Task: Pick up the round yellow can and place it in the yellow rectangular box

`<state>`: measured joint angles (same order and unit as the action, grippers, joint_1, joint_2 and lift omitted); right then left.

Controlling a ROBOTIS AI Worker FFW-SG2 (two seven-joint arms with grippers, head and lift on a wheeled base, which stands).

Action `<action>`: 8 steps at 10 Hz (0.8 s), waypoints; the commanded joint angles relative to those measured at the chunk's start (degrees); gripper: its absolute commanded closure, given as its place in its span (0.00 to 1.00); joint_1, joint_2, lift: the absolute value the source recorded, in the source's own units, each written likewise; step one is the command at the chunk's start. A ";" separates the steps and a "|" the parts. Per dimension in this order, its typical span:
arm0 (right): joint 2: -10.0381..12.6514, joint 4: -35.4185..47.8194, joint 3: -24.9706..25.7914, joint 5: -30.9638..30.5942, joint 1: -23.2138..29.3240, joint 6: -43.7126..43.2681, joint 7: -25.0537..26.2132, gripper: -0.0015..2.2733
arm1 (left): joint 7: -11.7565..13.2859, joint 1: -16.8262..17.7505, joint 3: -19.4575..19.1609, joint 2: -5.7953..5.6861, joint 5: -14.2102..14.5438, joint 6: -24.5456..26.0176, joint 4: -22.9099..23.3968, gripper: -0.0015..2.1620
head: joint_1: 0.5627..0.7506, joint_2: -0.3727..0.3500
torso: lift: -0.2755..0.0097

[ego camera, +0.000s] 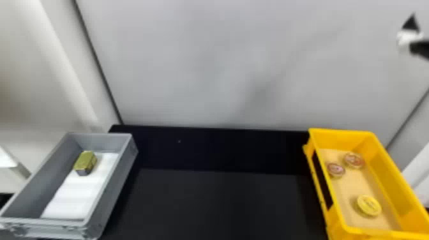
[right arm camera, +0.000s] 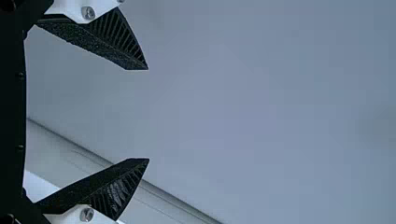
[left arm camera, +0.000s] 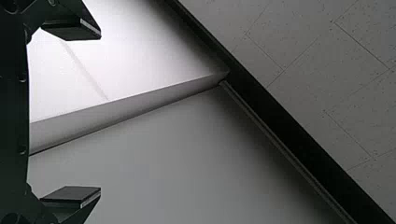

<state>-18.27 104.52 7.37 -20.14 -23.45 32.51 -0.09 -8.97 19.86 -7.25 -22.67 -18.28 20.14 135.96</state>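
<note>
Risk noted: yellow can [ego camera: 369, 205], already inside yellow box [ego camera: 344, 140], could be knocked if R gripper [right arm camera: 148, 114], wide open & empty like L gripper [left arm camera: 100, 113], is lowered for needless pick.

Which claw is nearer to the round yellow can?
Probably the right claw: it hangs raised at the head view's upper right edge, the same side as the can in the yellow box. The left claw faces wall and ceiling, its exact place unclear.
</note>
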 commanded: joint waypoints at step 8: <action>-6.60 15.98 -12.56 -5.89 -20.67 -26.09 7.38 0.04 | 0.00 0.36 -1.10 -1.87 -0.01 0.62 0.63 0.05 | 0.53 0.59 | 0.93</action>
<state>-23.41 117.59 -4.52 -26.47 -42.89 8.13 6.49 -8.97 19.99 -8.31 -24.04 -18.28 20.60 136.48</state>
